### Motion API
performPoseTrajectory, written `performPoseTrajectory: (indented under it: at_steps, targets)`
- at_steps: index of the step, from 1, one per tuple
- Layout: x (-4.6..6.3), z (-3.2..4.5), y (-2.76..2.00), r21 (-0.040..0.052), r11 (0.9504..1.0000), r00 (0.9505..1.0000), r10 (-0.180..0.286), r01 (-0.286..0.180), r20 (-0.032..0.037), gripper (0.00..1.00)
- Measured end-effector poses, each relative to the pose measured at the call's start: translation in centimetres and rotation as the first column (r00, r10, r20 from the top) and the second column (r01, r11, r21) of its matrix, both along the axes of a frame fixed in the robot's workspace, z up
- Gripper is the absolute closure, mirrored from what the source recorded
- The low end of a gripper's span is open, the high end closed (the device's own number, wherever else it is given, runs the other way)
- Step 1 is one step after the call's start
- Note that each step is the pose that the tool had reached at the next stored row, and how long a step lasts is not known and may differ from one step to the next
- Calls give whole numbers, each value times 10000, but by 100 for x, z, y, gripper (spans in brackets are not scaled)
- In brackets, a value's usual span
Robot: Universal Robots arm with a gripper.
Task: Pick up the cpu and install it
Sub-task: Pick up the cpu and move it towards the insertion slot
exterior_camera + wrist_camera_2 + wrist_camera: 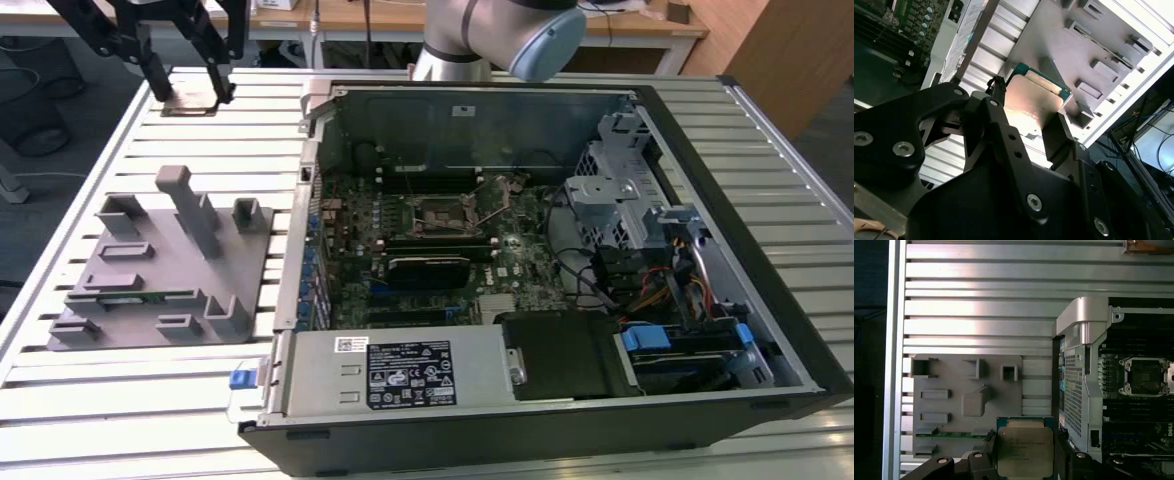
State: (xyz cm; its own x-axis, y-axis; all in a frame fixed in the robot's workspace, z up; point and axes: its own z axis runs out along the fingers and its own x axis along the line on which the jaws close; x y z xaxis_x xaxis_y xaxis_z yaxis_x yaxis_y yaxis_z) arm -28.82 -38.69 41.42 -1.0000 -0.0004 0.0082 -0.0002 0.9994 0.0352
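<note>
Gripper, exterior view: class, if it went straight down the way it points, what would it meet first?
Probably the slatted table near the grey tray, the cpu in the gripper touching first; depth is unclear.

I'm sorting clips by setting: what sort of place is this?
Probably a robotics lab or workshop bench for computer assembly: an open computer case lies on a slatted metal table beside a grey tray, a robot arm rises beyond it, and its gripper holds the cpu.

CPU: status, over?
Tool shut on cpu, outside the case, near the tray. Socket bare, cpu not yet in. Nothing seen in the way.
</note>
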Motion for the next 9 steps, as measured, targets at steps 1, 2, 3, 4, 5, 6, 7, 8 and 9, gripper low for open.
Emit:
performPoseTrajectory:
  at_steps: [1, 2, 3, 4, 5, 6, 7, 8, 9]
  targets:
    - [14, 0, 0, 0, 10000, 10000, -1, 1, -1, 46]
    - [30, 0, 0, 0, 10000, 10000, 0, 0, 0, 46]
    - [46, -1, 0, 0, 10000, 10000, -1, 1, 0, 46]
    - [65, -1, 0, 0, 10000, 10000, 0, 0, -1, 46]
    - [84, -1, 0, 0, 10000, 10000, 0, 0, 1, 46]
    - [107, -1, 0, -1, 10000, 10000, 0, 0, -1, 46]
    - [131, -2, 0, 0, 10000, 10000, -1, 1, 1, 46]
    - [161, -2, 0, 0, 10000, 10000, 0, 0, 0, 46]
    - [191, -3, 0, 0, 10000, 10000, 0, 0, 0, 46]
